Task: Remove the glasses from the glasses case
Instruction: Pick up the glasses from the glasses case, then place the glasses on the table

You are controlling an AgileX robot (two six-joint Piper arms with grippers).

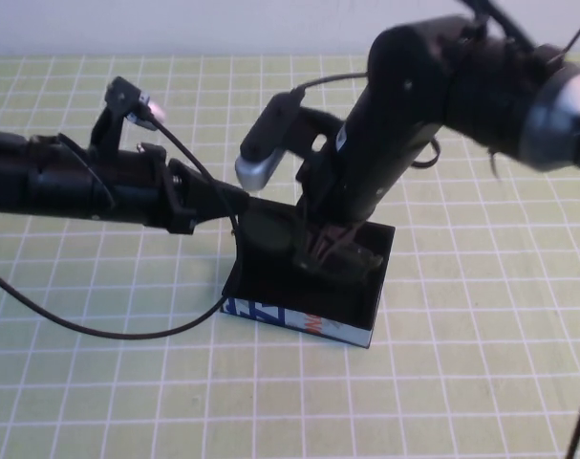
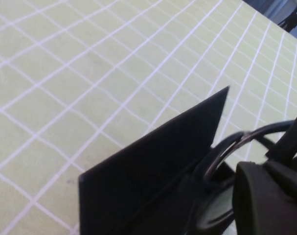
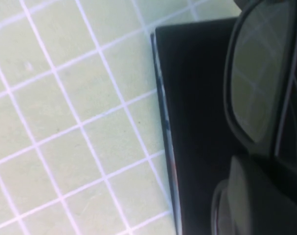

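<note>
Mid-table, your right gripper [image 1: 330, 251] is above the case [image 1: 304, 277] with the glasses [image 3: 258, 88]; its grip can't be judged. The left gripper [image 1: 227, 204] pinches the flap; if it slips, the flap drops onto them.

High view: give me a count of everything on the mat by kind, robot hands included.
Glasses cases: 1, the glasses case
Glasses: 1, the glasses, at the case
Robot hands: 2, left hand at the case's left end, right hand at the glasses
Total: 4
</note>
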